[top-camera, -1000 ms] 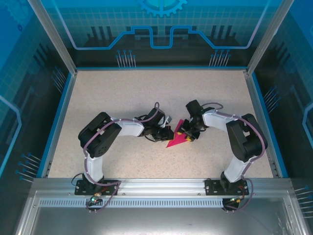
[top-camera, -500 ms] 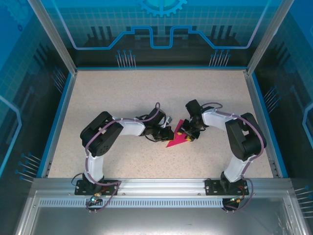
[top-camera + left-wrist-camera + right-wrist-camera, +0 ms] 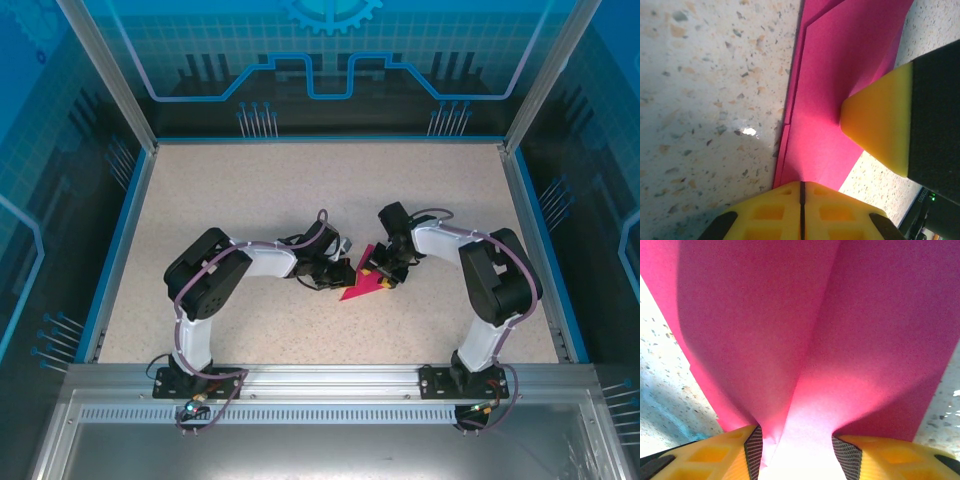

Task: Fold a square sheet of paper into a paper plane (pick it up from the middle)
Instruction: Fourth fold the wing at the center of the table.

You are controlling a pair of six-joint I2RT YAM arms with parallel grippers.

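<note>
The paper point(image 3: 360, 286), thin, limp and easily creased, lies mid-table point(image 3: 250, 200), best pinched along its centre fold, with the left end effector point(image 3: 801, 200) fully closed at its edge and the right end effector point(image 3: 796, 442) half open astride a raised ridge.

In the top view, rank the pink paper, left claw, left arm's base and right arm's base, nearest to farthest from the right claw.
1. pink paper: touching the right claw.
2. left claw: just left, across the paper.
3. right arm's base: near edge, right.
4. left arm's base: near edge, far left.
</note>
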